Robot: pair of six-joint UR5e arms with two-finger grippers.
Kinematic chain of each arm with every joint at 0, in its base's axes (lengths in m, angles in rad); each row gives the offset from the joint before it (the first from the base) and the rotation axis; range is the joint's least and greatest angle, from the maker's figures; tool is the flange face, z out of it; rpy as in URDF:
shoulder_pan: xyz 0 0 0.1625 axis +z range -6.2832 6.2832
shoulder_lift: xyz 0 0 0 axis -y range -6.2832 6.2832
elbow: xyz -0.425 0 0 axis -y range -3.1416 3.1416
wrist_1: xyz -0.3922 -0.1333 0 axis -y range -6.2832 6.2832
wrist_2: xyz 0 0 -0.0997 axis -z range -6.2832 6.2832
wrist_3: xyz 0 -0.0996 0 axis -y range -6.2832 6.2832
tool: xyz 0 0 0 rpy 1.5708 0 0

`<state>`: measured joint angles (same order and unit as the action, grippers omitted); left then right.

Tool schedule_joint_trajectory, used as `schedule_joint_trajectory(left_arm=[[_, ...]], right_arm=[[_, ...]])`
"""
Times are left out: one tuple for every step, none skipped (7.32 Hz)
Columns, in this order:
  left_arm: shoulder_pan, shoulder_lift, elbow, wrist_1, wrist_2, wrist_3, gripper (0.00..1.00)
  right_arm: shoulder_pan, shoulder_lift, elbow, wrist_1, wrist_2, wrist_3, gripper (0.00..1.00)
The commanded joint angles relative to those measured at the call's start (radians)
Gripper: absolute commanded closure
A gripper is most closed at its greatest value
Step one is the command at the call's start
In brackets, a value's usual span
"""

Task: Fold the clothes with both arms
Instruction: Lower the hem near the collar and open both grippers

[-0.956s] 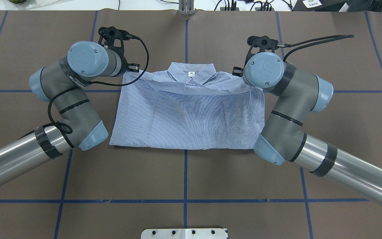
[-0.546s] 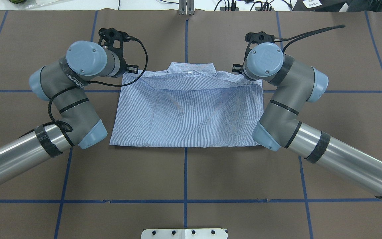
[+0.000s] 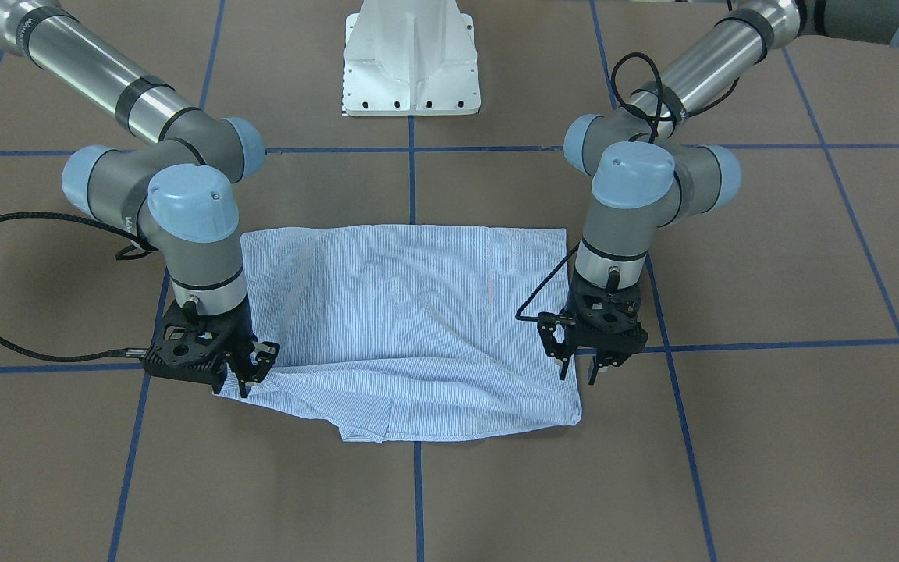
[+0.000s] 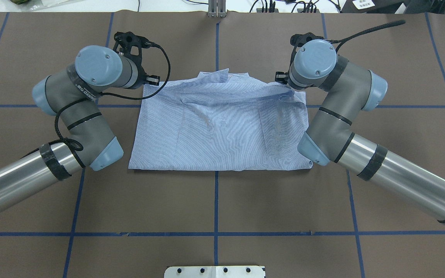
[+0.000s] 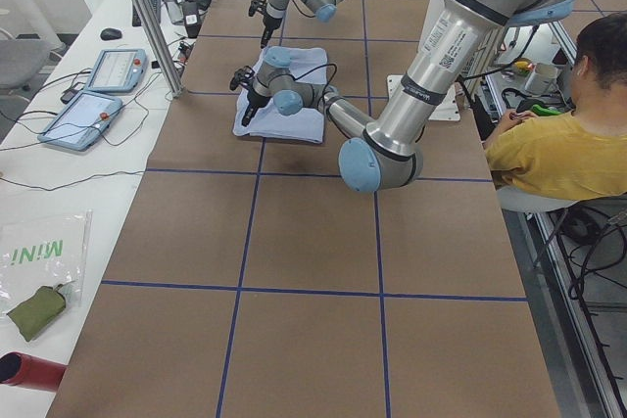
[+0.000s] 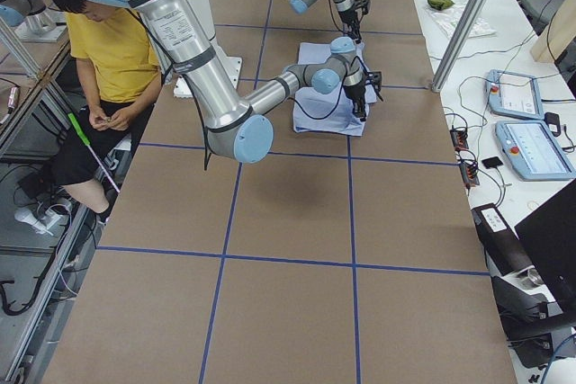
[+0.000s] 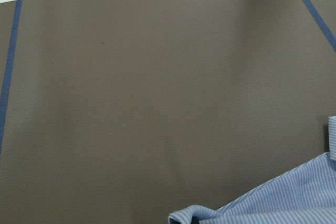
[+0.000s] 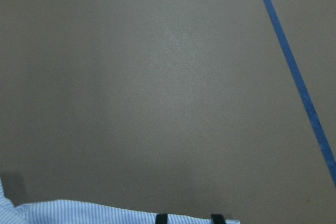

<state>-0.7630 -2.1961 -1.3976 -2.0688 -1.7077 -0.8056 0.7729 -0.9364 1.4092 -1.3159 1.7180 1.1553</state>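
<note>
Striped shirt (image 4: 222, 127) lies flat mid-table, collar edge rumpled at the far side. Front view shows right gripper (image 3: 250, 373) releasing that edge's corner; overhead hides it under the wrist. Left gripper (image 3: 582, 361) stands at the opposite corner, its grip indiscernible.

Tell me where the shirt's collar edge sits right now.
In the front-facing view the collar edge lies at the shirt's near side, away from the white base, between the right end effector and the left end effector.
</note>
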Motion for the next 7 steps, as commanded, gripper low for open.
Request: schedule_joint_trajectory(left_arm=[[-0.061, 0.010, -0.003, -0.020, -0.137, 0.134, 0.00], [-0.059, 0.022, -0.006, -0.037, -0.138, 0.123, 0.00], [-0.059, 0.041, -0.006, -0.080, -0.138, 0.120, 0.00], [-0.059, 0.047, -0.009, -0.097, -0.138, 0.118, 0.00], [-0.059, 0.047, -0.014, -0.097, -0.136, 0.117, 0.00], [-0.059, 0.048, -0.026, -0.096, -0.136, 0.108, 0.00], [-0.059, 0.047, -0.032, -0.094, -0.136, 0.097, 0.00]], right_arm=[[0.046, 0.021, 0.022, -0.008, 0.127, -0.055, 0.00], [0.046, 0.024, 0.046, -0.014, 0.127, -0.048, 0.00], [0.028, 0.022, 0.059, -0.016, 0.118, -0.034, 0.00], [-0.010, 0.018, 0.062, -0.013, 0.092, -0.005, 0.00], [-0.080, 0.021, 0.057, -0.009, -0.008, 0.053, 0.00], [-0.128, 0.005, 0.059, -0.014, -0.076, 0.053, 0.00], [-0.151, -0.007, 0.054, -0.016, -0.106, 0.049, 0.00]])
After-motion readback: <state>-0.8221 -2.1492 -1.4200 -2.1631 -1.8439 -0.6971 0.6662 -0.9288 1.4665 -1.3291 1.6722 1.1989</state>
